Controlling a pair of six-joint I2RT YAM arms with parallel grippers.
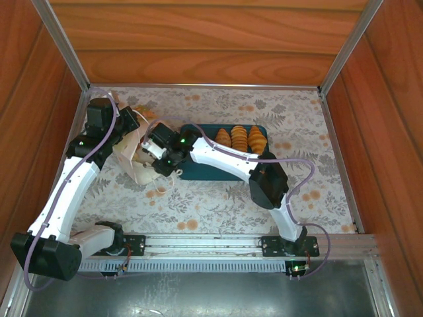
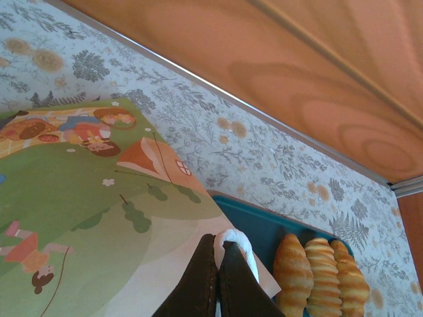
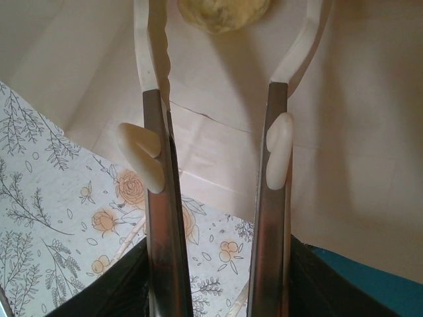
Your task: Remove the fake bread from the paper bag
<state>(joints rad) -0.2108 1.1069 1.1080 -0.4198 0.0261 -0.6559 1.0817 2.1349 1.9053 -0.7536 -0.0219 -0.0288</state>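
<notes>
Left fingers (image 2: 198, 284): clamped on paper bag (image 2: 99, 198) cord (image 2: 234, 241)
Right fingers (image 3: 158, 132): apart inside bag; I see fake bread (image 3: 225, 13) dead ahead

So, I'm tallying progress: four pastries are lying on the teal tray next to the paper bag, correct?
Not four. Three pastries lie in a row on the teal tray next to the paper bag. The top external view shows it, and the left wrist view shows the same three.
</notes>
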